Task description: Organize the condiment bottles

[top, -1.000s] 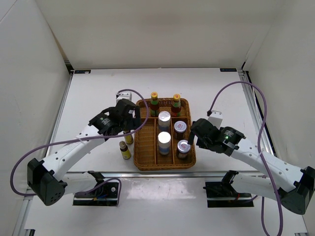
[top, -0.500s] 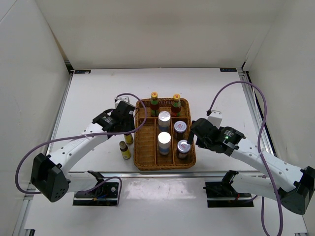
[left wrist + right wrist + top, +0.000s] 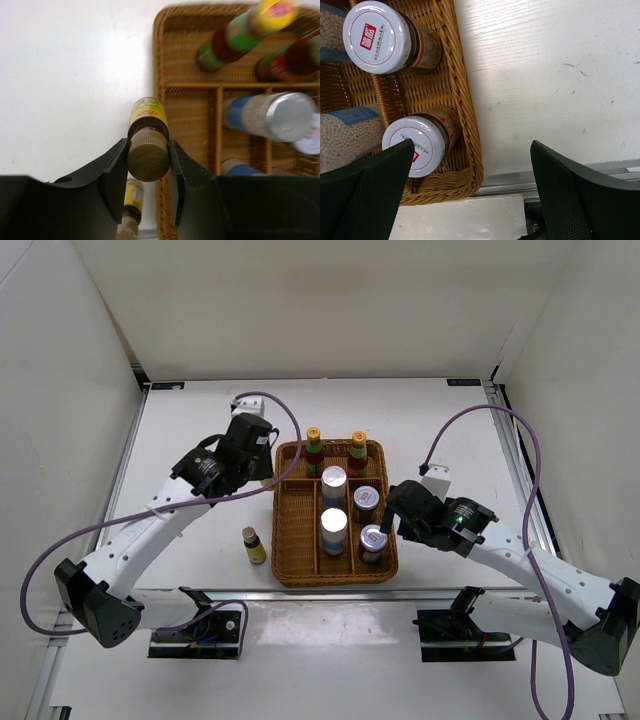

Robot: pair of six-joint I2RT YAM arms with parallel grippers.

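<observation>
The wicker tray [image 3: 296,532] holds six condiment bottles [image 3: 333,483]. The right gripper [image 3: 472,150] gapes wide over the tray's right rim, beside the near jar [image 3: 417,145]. The left gripper [image 3: 148,152] pinches a tiny yellow bottle [image 3: 148,113] by its cap, just outside the left rim. The other tiny bottle [image 3: 254,544] stands on the table [image 3: 200,420] nearby.

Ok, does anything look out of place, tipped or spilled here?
One tiny yellow brown-capped bottle stands alone on the white table, left of the brown wicker tray. Its twin is clamped in the left gripper beside the tray. Nothing looks spilled or toppled.
</observation>
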